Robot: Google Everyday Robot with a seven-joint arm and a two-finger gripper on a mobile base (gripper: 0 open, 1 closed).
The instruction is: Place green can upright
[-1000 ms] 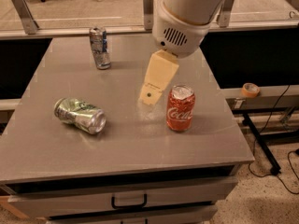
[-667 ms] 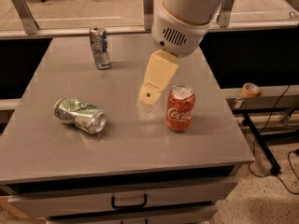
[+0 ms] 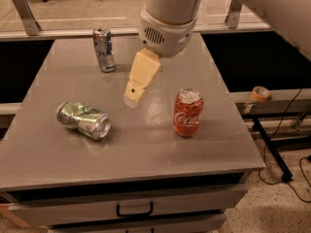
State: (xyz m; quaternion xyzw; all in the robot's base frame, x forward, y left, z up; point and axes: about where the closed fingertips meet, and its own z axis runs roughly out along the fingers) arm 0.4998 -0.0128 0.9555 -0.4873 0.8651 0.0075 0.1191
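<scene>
- Catching the approach step here: nothing gripped yet, and the lift-and-stand is not yet begun.
- Spotting the green can down on its side on the table, at 8 o'clock from the gripper and apart from it, silver end turned toward 4 o'clock.
- Seeing the gripper poised over mid-table with nothing in it; cannot tell whether open or closed.
- Calling next for a swing toward 8 o'clock, a descent over the can's body, a grasp across its width, then a tilt up onto its base.
- Minding the red can, upright at 4 o'clock, and the dented silver-and-blue can, standing at 11 o'clock.
- Noting two drawers under the tabletop, closed; contents hidden.
</scene>
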